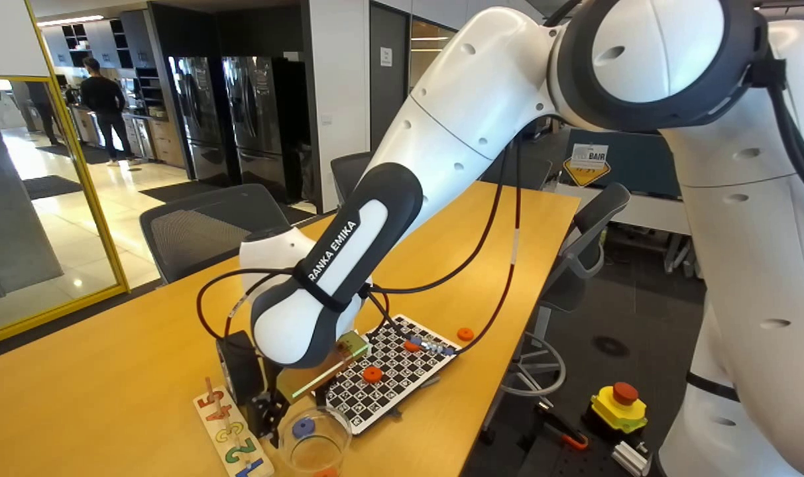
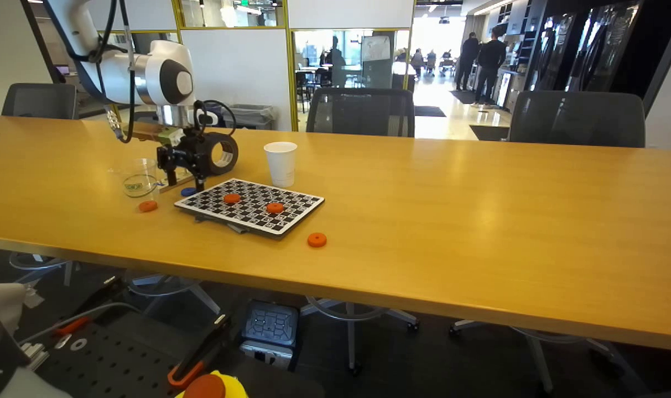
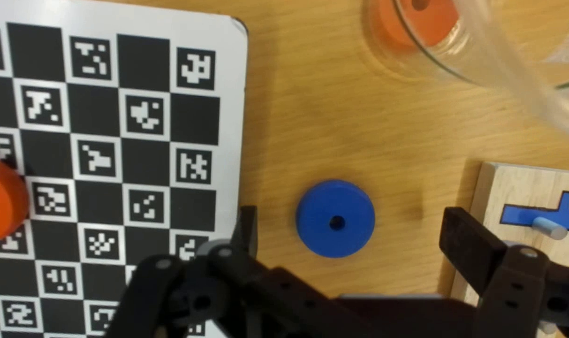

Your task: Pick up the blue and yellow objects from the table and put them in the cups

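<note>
My gripper (image 3: 351, 211) is open and points down. Its fingers stand on either side of a blue disc (image 3: 336, 195) with a small hole, apart from it. The disc lies on the table (image 2: 479, 221) and shows in both exterior views (image 2: 188, 192) (image 1: 303, 427), once through the clear cup (image 1: 315, 450). Two orange discs (image 2: 232, 198) (image 2: 275, 208) lie on the checkered board. One orange disc (image 2: 317, 240) lies near the table's front edge, another (image 2: 147, 206) beside the clear cup (image 2: 140, 179). The white paper cup (image 2: 282, 166) stands behind the board; the wrist view does not show it.
The checkered board (image 3: 146, 206) lies close to one finger. A wooden strip with numbers and pegs (image 1: 232, 434) lies close to the other finger. A black roll (image 2: 233, 150) stands behind the gripper. Chairs line the table, and a cable hangs from the arm.
</note>
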`<state>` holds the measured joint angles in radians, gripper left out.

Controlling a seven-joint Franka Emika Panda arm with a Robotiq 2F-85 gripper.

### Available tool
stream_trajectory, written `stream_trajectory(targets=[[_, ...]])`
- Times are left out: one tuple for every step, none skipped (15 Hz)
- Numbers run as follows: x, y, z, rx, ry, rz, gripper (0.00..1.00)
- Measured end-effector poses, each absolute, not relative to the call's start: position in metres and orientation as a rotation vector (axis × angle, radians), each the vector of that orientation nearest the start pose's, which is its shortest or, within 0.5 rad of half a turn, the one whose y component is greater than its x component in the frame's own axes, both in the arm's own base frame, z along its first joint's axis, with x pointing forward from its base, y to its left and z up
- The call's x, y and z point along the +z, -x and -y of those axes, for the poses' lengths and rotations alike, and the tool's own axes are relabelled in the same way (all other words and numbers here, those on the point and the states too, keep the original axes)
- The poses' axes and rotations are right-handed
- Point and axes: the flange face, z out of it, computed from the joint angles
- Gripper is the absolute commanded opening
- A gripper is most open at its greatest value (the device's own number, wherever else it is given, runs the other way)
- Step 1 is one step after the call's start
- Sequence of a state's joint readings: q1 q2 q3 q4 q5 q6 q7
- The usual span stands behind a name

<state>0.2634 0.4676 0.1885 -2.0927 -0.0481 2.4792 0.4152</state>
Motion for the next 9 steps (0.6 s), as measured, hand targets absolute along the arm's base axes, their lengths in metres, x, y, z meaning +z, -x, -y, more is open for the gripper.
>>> stream_trajectory(targets=[[0.1925,-0.5186,-0.2513,0.139,3.116,0.090,1.00],[0.1921,-0.5192,-0.2508,0.140,3.116,0.088,1.00],[0.1921,-0.5196,-0.2506,0.139,3.116,0.086,1.00],[0.1921,-0.5199,-0.2505,0.139,3.115,0.085,0.78],[0.1921,-0.5200,-0.2504,0.140,3.114,0.084,0.72],[0.1921,-0.5203,-0.2501,0.139,3.114,0.084,0.66],[0.1921,-0.5206,-0.2496,0.139,3.115,0.084,0.56],[0.1921,-0.5209,-0.2489,0.139,3.115,0.083,0.49],[0.1920,-0.5212,-0.2483,0.138,3.116,0.082,0.42]])
